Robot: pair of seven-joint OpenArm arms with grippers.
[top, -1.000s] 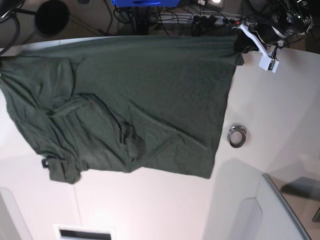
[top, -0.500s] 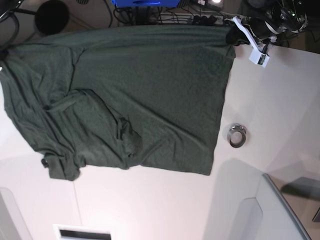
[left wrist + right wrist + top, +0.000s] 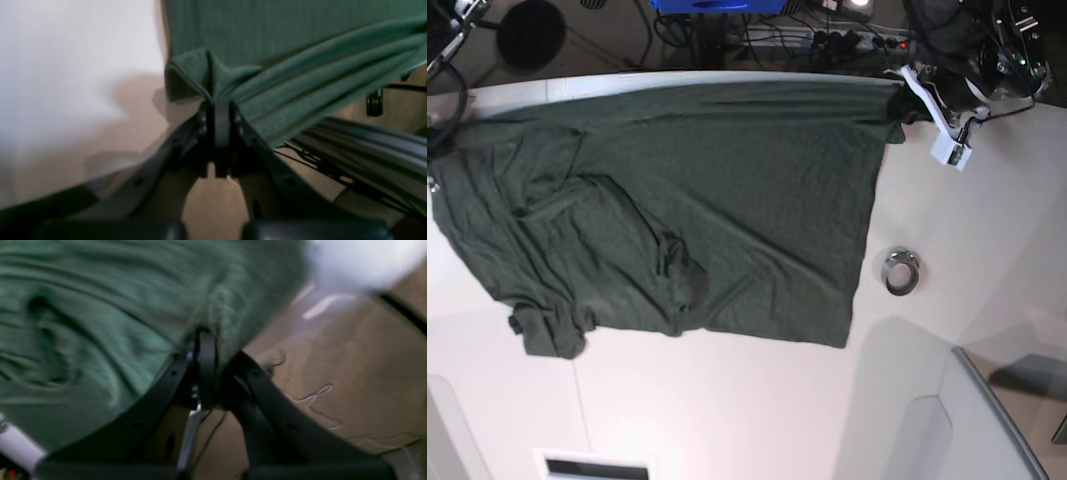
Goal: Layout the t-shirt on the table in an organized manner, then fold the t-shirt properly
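t-shirt [image 3: 677, 210]: spread on counter [image 3: 987, 230], creased at sleeve end
left gripper [image 3: 218, 100]: jaws clamped on shirt's far corner (hem bunched)
right gripper [image 3: 205, 331]: jaws clamped on shirt's opposite far edge
metal ring [image 3: 901, 271]: just beside shirt

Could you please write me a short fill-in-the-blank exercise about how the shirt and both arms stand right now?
1. The plain dark green cloth t-shirt lies on the large ____ table.
2. The left gripper is ____ on the t-shirt's corner.
3. The small metal ring sits ____ the t-shirt, not under it.

Missing words: white; shut; beside
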